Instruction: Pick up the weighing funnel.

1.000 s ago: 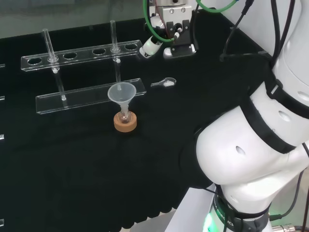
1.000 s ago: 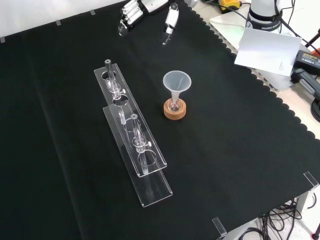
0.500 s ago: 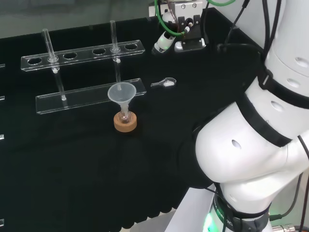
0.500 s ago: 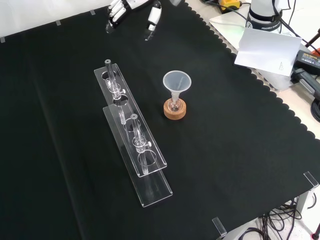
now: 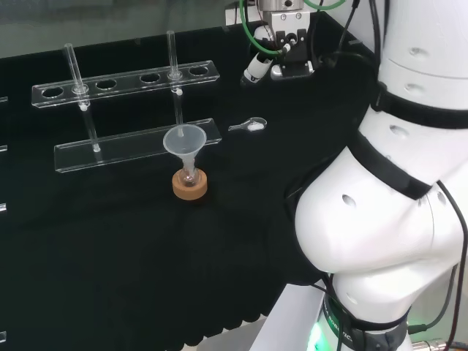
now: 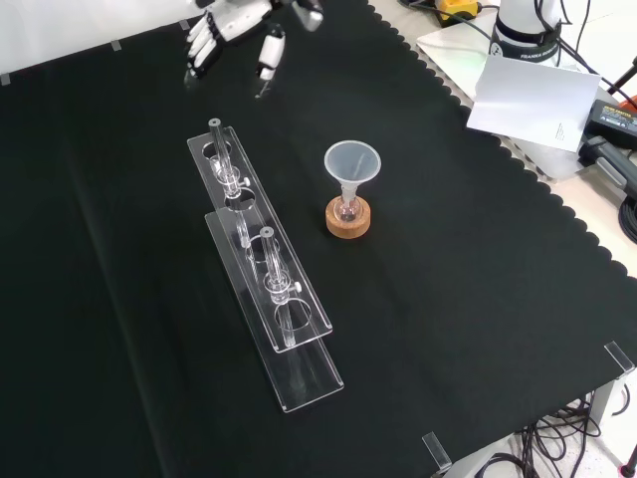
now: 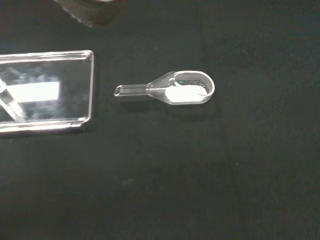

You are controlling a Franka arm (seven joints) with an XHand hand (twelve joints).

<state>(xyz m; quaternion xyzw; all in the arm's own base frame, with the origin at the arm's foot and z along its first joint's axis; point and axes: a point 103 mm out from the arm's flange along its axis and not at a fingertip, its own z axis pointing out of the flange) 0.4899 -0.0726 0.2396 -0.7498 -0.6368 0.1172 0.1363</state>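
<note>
Head view: weighing funnel (image 5: 248, 126) faint; hand (image 5: 254, 68) partly hidden.

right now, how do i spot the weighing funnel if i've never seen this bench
In the head view, follow the lower plate of the long clear rack to its right end. Just past that end, alone on the cloth, lies the weighing funnel. Unlike the tall funnel upright on its cork ring, it is a small flat scoop with a short stem and something white inside.

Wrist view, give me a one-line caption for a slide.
Weighing funnel lying on the black cloth, its stem pointing toward the end of a clear rack base.
</note>
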